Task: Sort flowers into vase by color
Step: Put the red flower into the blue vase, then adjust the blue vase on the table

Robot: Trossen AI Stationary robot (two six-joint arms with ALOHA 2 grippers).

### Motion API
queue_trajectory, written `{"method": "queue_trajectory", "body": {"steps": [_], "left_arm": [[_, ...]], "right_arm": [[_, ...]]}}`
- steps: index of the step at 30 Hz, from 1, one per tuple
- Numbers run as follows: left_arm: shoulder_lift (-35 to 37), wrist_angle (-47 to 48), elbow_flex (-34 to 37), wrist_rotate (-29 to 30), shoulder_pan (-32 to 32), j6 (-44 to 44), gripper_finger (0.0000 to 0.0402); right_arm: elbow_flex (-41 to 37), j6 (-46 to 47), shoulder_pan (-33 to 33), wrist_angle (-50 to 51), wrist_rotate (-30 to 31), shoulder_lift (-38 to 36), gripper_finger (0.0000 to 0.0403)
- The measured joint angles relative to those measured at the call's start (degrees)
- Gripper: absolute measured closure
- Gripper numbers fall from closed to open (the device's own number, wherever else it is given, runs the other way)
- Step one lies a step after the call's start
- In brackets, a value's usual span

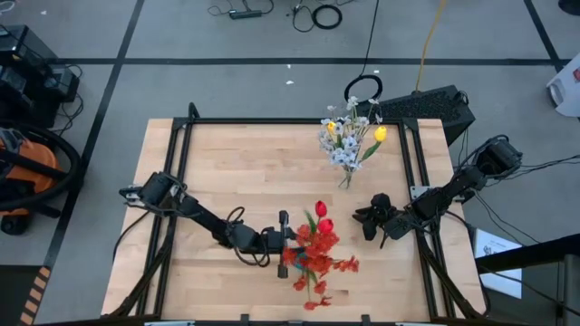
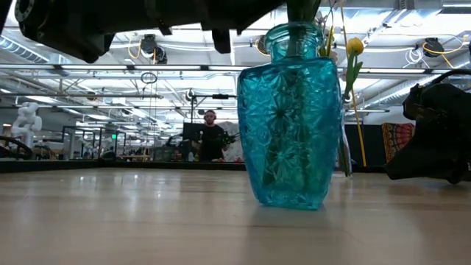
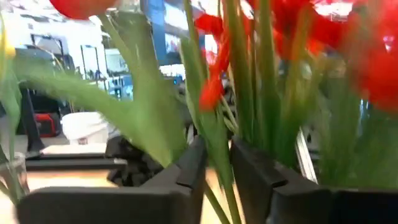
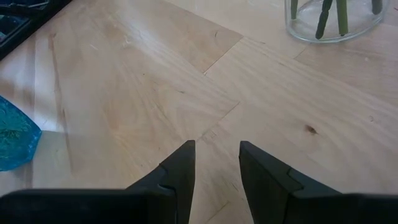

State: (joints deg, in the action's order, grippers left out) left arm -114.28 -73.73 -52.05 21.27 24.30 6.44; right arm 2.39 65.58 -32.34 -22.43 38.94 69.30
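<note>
A bunch of red flowers, tulip buds and small blossoms, stands in a blue glass vase near the table's front middle. White sprigs and yellow tulips stand in a clear glass vase toward the far edge. My left gripper reaches into the red bunch from the left, above the blue vase's neck, shut on a green stem. My right gripper hovers open over bare wood, to the right of the blue vase and nearer than the clear one. My left gripper has a thin green flower stem pinched between its two fingers, coming level from the table's left side. The stem runs upright across the fingers among the other red flowers' stems and leaves. Its lower end is hidden below the fingers.
A black frame rail runs round the wooden table top. There is bare wood on the left half and between the two vases. Beyond the far edge lie cables and a dark case. A person stands far back in the room.
</note>
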Motion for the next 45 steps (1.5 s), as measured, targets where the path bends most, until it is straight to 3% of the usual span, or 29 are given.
{"method": "queue_trajectory", "body": {"steps": [6,11,21,27,40,45], "left_arm": [[0.0,1.4,0.1,4.9,-0.2,2.0,0.0268],[1.5,2.0,0.1,10.5,0.4,7.2,0.0266],[4.6,7.4,0.2,11.0,3.0,9.7,0.0265],[4.6,7.3,0.2,19.3,4.7,12.4,0.0265],[4.6,7.3,0.2,34.3,5.0,11.9,0.0265],[4.6,12.1,0.2,36.0,4.4,4.6,0.0265]], "right_arm": [[0.0,0.0,0.0,0.0,0.0,0.0,0.0287],[0.0,0.0,0.0,0.0,0.0,0.0,0.0287],[0.0,-0.1,0.0,0.0,0.0,0.0,0.0287],[0.0,0.0,0.0,0.0,0.0,0.0,0.0287],[0.0,-0.5,0.0,1.1,-2.8,0.0,0.0287],[0.1,-0.6,0.0,1.8,-4.5,-0.1,0.0287]]}}
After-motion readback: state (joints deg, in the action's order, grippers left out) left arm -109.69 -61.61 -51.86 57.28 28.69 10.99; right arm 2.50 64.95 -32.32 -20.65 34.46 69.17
